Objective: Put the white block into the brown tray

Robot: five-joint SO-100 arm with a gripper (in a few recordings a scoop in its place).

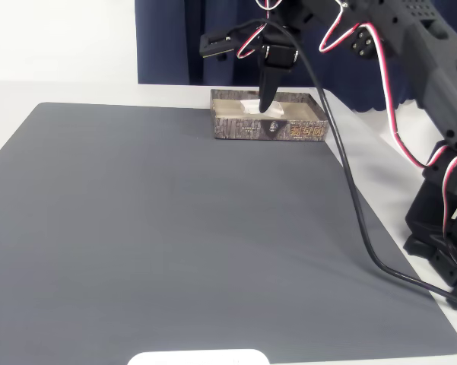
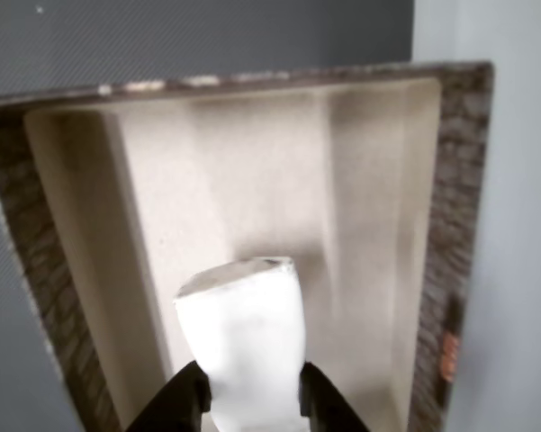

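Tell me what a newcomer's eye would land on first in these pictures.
The gripper at the far edge of the grey mat, reaching down into the brown tray. In the wrist view its fingers pinch the white block over the tray's cream interior.

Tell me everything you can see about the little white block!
The white block is small, smooth and off-white, with rounded corners; what it is made of can't be told. In the wrist view it stands between the two dark fingers, which pinch its lower end, and it is over the pale inside of the brown tray. In the fixed view it shows as a small white patch inside the tray. Whether it touches the tray floor cannot be told.
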